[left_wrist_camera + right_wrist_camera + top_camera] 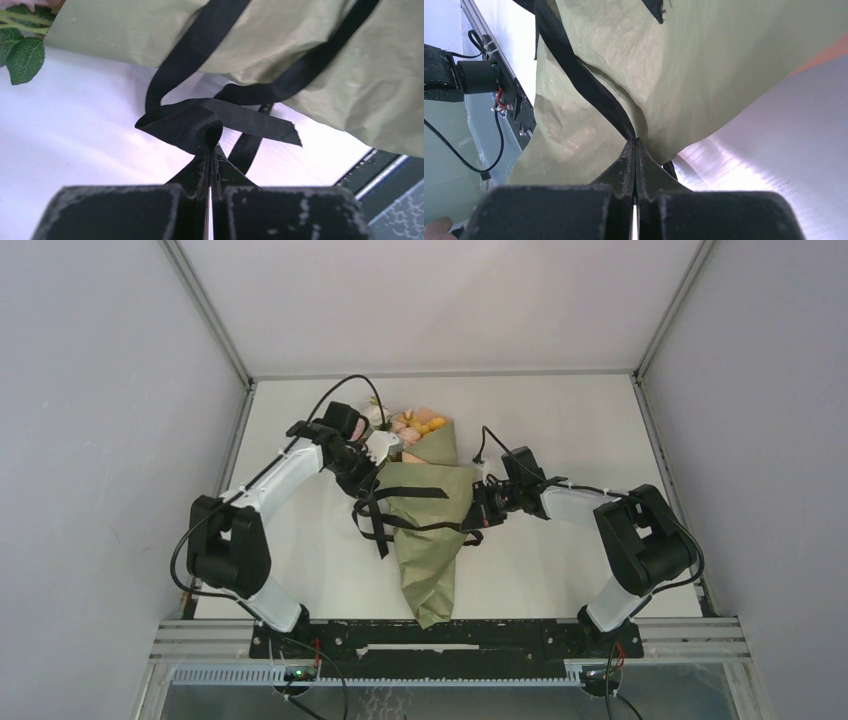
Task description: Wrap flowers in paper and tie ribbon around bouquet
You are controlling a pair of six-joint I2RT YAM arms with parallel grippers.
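1. Top external view: bouquet (430,560) lies lengthwise at the middle of the white table (300,570), narrow tip toward the arm bases, wide end at the far side with the pink, white and yellow flowers (415,425) showing
2. Same view: black ribbon (415,492) crosses the cone in one band, with a second strand lower down; loose loops hang off its left edge onto the table
3. Same view: left gripper (362,490) sits just beside the cone's left edge at the ribbon loops; right gripper (478,512) sits against the right edge at the lower strand
4. Left wrist view: fingers pressed together, pinching a folded bend of ribbon well above the table; olive paper (300,60) fills the upper frame with two ribbon strands over it; a green leaf shows at upper left
5. Right wrist view: fingers pressed together, tips nipping the ribbon where it meets the creased olive paper; a sliver of peach-orange shows at far right
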